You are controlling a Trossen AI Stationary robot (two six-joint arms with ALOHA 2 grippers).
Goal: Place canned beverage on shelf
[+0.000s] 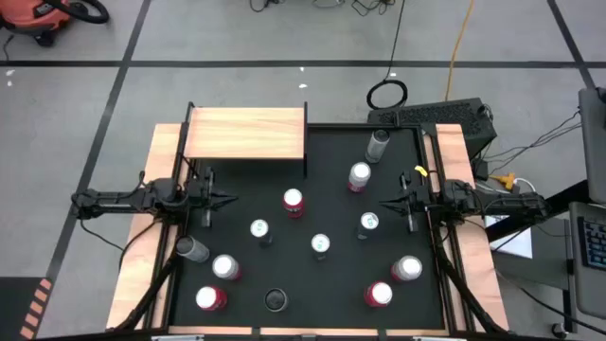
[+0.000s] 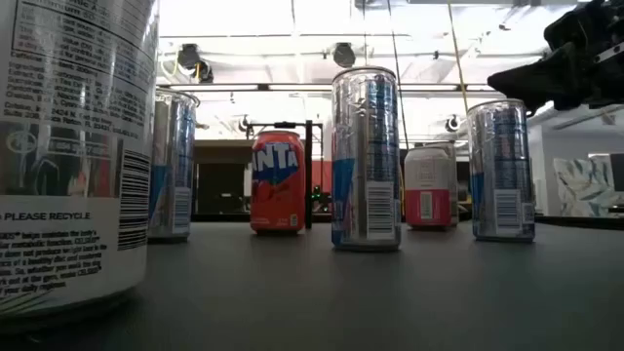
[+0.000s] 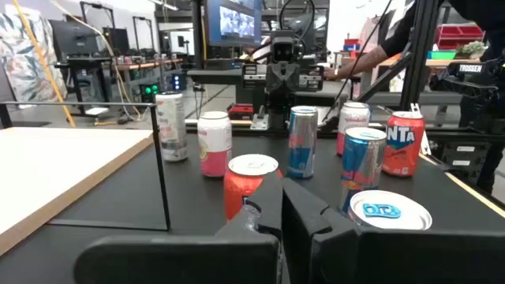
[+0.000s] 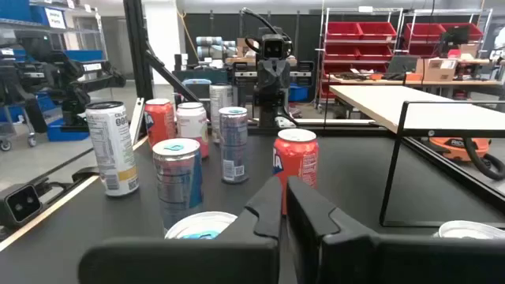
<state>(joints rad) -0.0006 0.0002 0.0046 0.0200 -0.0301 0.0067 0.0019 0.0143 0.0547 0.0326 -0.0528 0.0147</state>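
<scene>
Cans stand upright across the surface; we judge the blue-and-silver can, nearer the front than the red can (image 1: 293,202), closest to the left pincer (image 1: 227,199), fingers narrow.

The right hand (image 4: 284,207) shows at the bottom with its two dark fingers pressed close together. Past it, cans stand on the black counter (image 4: 355,185). An orange can (image 4: 296,168) is just beyond the fingers. A tall silver can (image 4: 233,144) stands farther off, and a blue can (image 4: 177,183) is near. The pale wood shelf (image 4: 418,109) is off to one side. The other arm (image 4: 271,67) faces from across the counter.
</scene>
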